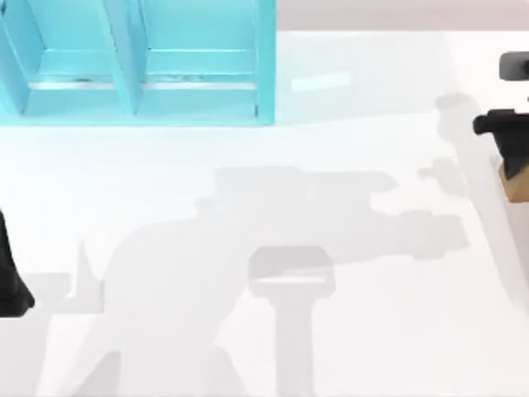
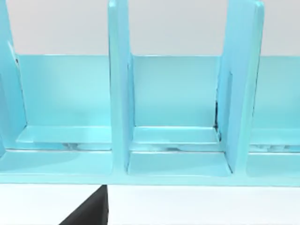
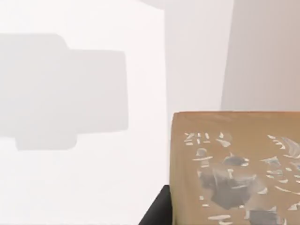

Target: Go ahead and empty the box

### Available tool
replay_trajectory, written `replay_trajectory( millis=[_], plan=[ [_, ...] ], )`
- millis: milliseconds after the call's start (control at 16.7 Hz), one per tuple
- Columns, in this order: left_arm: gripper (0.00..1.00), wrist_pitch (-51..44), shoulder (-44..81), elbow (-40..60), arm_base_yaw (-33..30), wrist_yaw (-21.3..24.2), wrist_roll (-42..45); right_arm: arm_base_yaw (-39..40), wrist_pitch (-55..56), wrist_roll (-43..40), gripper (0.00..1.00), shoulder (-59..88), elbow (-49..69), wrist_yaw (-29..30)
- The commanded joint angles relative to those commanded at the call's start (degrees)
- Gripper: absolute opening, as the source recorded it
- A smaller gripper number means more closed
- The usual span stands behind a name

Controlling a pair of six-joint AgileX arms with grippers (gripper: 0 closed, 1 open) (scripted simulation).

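1. Top view: the right gripper (image 1: 506, 124) sits at the table's (image 1: 248, 207) right edge beside a tan cardboard box (image 1: 517, 186); can't tell its finger state.
2. Box looks light and stiff, probably easy to dent, so its side walls seem the best hold.
3. Left arm (image 1: 10, 277) is parked at the left edge, facing the blue shelf (image 2: 178, 140).

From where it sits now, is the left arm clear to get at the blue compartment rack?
Probably yes. The left arm sits at the table's left edge, and the white tabletop between it and the blue rack looks bare. The left wrist view faces the rack's open compartments head-on, nothing blocking them.
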Motion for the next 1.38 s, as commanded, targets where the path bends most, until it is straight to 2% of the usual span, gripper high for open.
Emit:
replay_trajectory(
  millis=[360,720,1140,1380],
  plan=[
    [1.00,0.00,0.00,0.00,0.00,0.00,0.00,5.58,4.26,9.13,0.00,5.74,0.52,-0.67],
    [1.00,0.00,0.00,0.00,0.00,0.00,0.00,5.37,4.55,9.49,0.00,5.85,0.19,-0.78],
    [1.00,0.00,0.00,0.00,0.00,0.00,0.00,5.66,13.10,9.59,0.00,8.36,-5.33,-0.71],
    [1.00,0.00,0.00,0.00,0.00,0.00,0.00,5.69,13.57,9.61,0.00,8.76,-5.83,-0.70]
  ],
)
